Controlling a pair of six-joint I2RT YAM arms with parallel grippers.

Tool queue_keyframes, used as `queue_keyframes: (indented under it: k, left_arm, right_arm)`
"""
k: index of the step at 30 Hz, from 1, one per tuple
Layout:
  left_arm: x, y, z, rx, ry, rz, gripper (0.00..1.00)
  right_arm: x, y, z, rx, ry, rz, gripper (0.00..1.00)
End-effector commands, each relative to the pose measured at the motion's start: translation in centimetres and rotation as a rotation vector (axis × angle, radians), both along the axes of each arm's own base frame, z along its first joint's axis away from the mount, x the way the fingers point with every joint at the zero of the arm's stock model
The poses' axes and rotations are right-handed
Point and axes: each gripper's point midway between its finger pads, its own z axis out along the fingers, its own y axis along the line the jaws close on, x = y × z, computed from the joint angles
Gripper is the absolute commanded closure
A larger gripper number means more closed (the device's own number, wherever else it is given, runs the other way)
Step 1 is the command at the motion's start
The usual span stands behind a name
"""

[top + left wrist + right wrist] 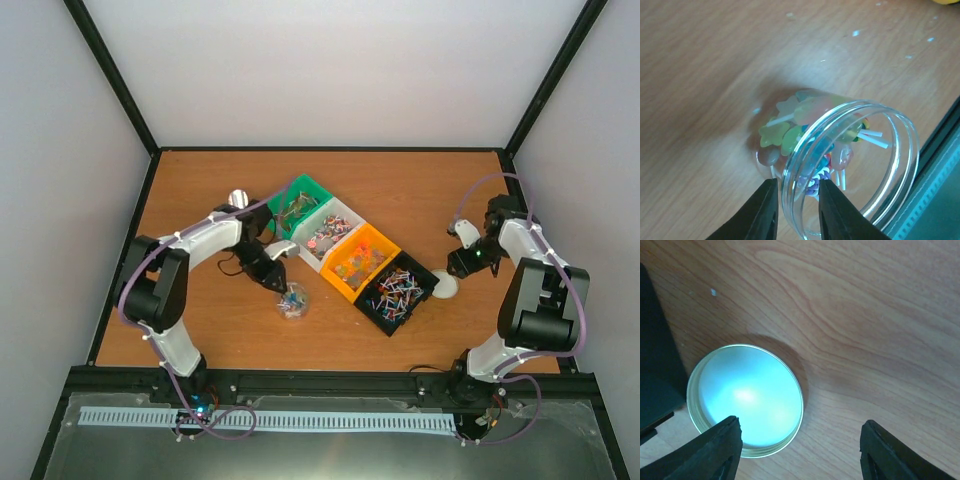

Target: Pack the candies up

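Observation:
A clear jar [901, 131] holds mixed candies [790, 131], among them green, pink and stick-like ones. It stands left of the bins [292, 302]. My left gripper [797, 182] straddles the jar's wall, one finger outside and one inside, part open at the rim; in the top view it [277, 282] is just left of the jar. A round metal lid [747, 397] lies flat on the table, right of the black bin [444, 285]. My right gripper [800, 425] hovers open over the table, its left finger above the lid's edge.
Four bins of candies run diagonally: green [298, 208], white [325, 237], orange [358, 262], black [397, 290] with stick-like ones. A shiny metal scoop [238, 198] lies behind the left arm. Black frame posts edge the table.

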Motion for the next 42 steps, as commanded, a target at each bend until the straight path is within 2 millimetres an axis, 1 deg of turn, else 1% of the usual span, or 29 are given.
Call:
queue_keyframes:
  k: [1,3,5,9,13,17,18,23,26,29,30,31,32,33,36,38,40,42]
  left_arm:
    - [0.3,-3.5,1.4,-0.080,-0.032,-0.036,0.73]
    - [0.5,-4.1,1.5,-0.092,-0.042,-0.039,0.72]
    - [1.0,-4.4,1.8,-0.097,-0.048,-0.033,0.71]
    - [1.7,-4.4,2.5,-0.086,-0.087,-0.056,0.65]
    - [2.1,-4.1,4.2,-0.093,-0.160,-0.084,0.48]
    - [3.2,-3.4,6.3,-0.123,-0.231,-0.048,0.33]
    - [3.4,-3.3,6.8,-0.138,-0.242,-0.036,0.31]
    - [4.8,-2.3,8.6,-0.150,-0.325,0.006,0.26]
    - [6.0,-1.6,10.3,-0.158,-0.410,0.037,0.24]
    - [6.9,-1.0,12.2,-0.161,-0.507,0.052,0.20]
    - [7.1,-0.8,12.7,-0.158,-0.543,0.055,0.16]
    - [7.4,-0.5,13.1,-0.153,-0.578,0.059,0.11]
    - [7.7,-0.2,13.5,-0.140,-0.616,0.065,0.05]
    - [7.9,0.1,13.6,-0.130,-0.644,0.068,0.01]
    - [8.2,0.5,14.3,-0.119,-0.707,0.066,0.00]
    - [8.6,0.6,15.5,-0.120,-0.760,0.068,0.00]
    - [8.8,0.7,16.9,-0.130,-0.828,0.063,0.00]
    - [9.0,0.8,18.2,-0.140,-0.893,0.049,0.00]
  right_arm:
    - [0.2,-1.3,-1.3,-0.060,0.005,-0.007,0.39]
    - [0.6,-1.5,-1.7,-0.063,0.003,-0.020,0.41]
    - [1.1,-1.7,-2.2,-0.066,0.012,-0.042,0.45]
    - [1.1,-1.7,-3.2,-0.058,0.041,-0.051,0.54]
    - [0.6,-1.3,-4.4,-0.065,0.059,-0.052,0.59]
    - [0.3,-1.5,-5.5,-0.079,0.075,-0.067,0.63]
    - [0.3,-1.5,-5.7,-0.078,0.081,-0.068,0.65]
    - [0.3,-1.2,-6.4,-0.082,0.092,-0.076,0.72]
    - [0.2,-1.1,-6.5,-0.090,0.087,-0.076,0.77]
    - [0.0,-1.0,-6.3,-0.090,0.089,-0.074,0.93]
    - [0.0,-1.1,-6.2,-0.091,0.091,-0.076,0.96]
    - [0.1,-1.3,-6.0,-0.099,0.091,-0.074,0.97]
    - [0.3,-1.7,-5.7,-0.108,0.088,-0.073,0.97]
    - [0.7,-2.2,-5.4,-0.116,0.080,-0.077,0.97]
    - [2.8,-4.0,-3.2,-0.077,0.048,-0.127,0.97]
    - [4.3,-4.9,-0.9,-0.036,0.020,-0.155,0.97]
    - [5.6,-5.1,1.1,-0.013,-0.023,-0.164,0.97]
    - [7.0,-4.7,3.5,0.028,-0.079,-0.169,0.97]
